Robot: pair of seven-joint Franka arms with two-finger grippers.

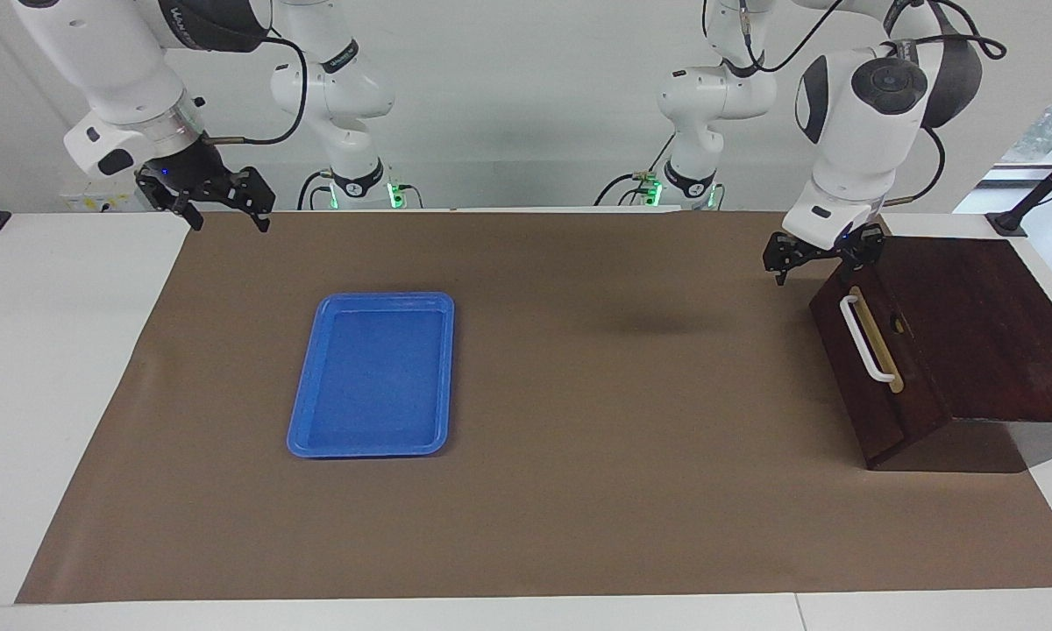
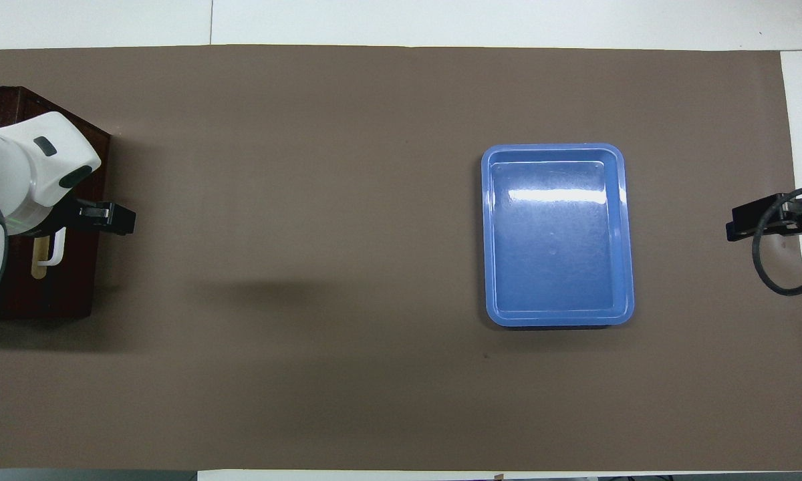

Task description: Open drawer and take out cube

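Hovering wide over drawer [image 1: 877, 368] (shut), left tool [image 1: 822, 265], right tool [image 1: 221, 213] wide, waiting, blue tray [image 1: 373, 377] mid-mat.

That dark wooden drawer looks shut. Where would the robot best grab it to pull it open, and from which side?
Probably by the white bar handle on the drawer front. It stands off the wood on two posts, leaving a gap a finger could slip into. The drawer faces the middle of the table, so come from in front. The open left gripper already hangs over the handle's end nearer the robots. The right gripper waits at its own end.
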